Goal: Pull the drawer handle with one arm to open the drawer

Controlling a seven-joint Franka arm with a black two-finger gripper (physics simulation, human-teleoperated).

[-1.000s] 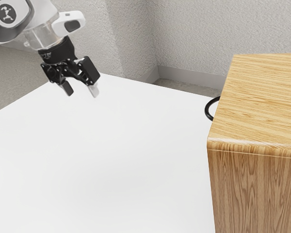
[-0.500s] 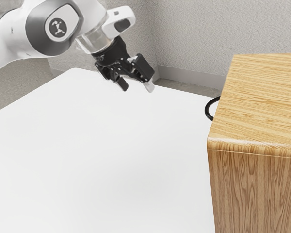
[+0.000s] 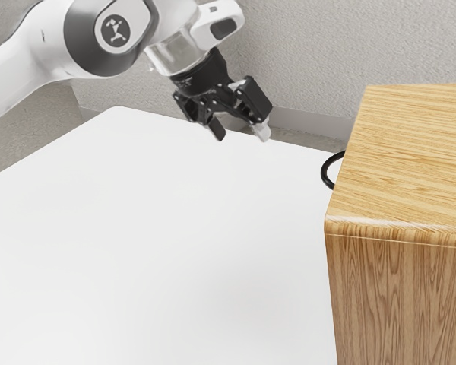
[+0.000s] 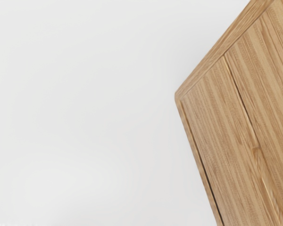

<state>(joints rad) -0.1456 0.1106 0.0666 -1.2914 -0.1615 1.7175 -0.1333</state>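
The task is at its approach stage, and nothing of the pull itself is done. In the exterior view the arm [image 3: 57, 47] reaches in from the upper left and holds its jaws above the far edge of the white worktop [image 3: 137, 243]. The jaws are spread and hold nothing, and their tips slant down and toward the exterior view's right.

The drawer handle [image 3: 327, 171] shows as a thin black loop. It sticks out from the side of the wooden cabinet [image 3: 410, 228] that faces the arm, near the cabinet's top edge. Only part of the loop is visible past the cabinet's corner. The jaws are well apart from it, higher up and toward the exterior view's left, with bare worktop between the two.

The wrist view looks down on the worktop [image 4: 61, 94] and on a slanted corner of the cabinet [image 4: 226, 155]. There the wood panels meet at narrow seams and look flush. From this the drawer appears shut, though the frames do not show its front squarely enough to be sure.

What is left is nearly everything:
- Bring the jaws across and down to the loop.
- Set one tip on each side of its bar and close on it.
- Draw it away from the cabinet face, probably along a straight line so the drawer slides rather than binds.
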